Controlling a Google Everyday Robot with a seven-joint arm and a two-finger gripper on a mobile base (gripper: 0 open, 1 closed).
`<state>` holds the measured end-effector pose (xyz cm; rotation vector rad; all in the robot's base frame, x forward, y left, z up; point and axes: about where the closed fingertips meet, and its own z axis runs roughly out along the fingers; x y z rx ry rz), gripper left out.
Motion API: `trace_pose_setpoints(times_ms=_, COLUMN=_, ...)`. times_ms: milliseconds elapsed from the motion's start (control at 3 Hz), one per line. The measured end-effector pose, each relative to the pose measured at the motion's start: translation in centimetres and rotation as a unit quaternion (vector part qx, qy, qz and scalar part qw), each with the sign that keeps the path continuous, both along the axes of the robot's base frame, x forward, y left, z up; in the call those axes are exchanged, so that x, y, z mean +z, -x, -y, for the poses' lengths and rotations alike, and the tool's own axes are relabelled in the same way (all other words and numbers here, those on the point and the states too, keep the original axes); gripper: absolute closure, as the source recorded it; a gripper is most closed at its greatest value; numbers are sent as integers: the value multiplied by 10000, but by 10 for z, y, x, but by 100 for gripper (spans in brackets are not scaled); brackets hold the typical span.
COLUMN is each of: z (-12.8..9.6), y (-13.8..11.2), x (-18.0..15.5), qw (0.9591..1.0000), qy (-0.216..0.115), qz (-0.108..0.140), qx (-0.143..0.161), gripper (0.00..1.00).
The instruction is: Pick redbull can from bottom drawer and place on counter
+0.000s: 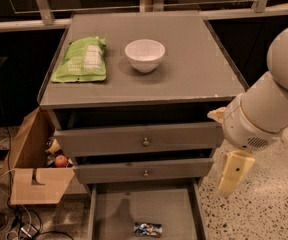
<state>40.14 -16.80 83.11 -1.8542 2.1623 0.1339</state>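
The redbull can (147, 229) lies on its side on the floor of the open bottom drawer (114, 211), near the front edge. The counter (194, 69) is the grey top of the cabinet. My gripper (232, 176) hangs from the white arm just right of the cabinet, level with the second drawer. It is above and to the right of the can, outside the drawer, and holds nothing that I can see.
A white bowl (144, 55) and a green snack bag (81, 59) sit on the counter. Two upper drawers (145, 142) stand slightly pulled out. An open cardboard box (34, 181) with an apple (60, 160) stands left of the cabinet. Cables lie on the floor at bottom left.
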Motion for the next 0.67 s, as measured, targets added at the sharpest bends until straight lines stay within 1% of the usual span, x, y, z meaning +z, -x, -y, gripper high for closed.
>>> trace_pose_setpoints(times_ms=333, z=-17, y=14, x=-28, qw=9998, qy=-67, qz=-32, qx=169, gripper=0)
trace_pose_setpoints(times_ms=667, z=-39, y=23, x=-86, qw=9994, qy=-163, qz=-52, qx=308, gripper=0)
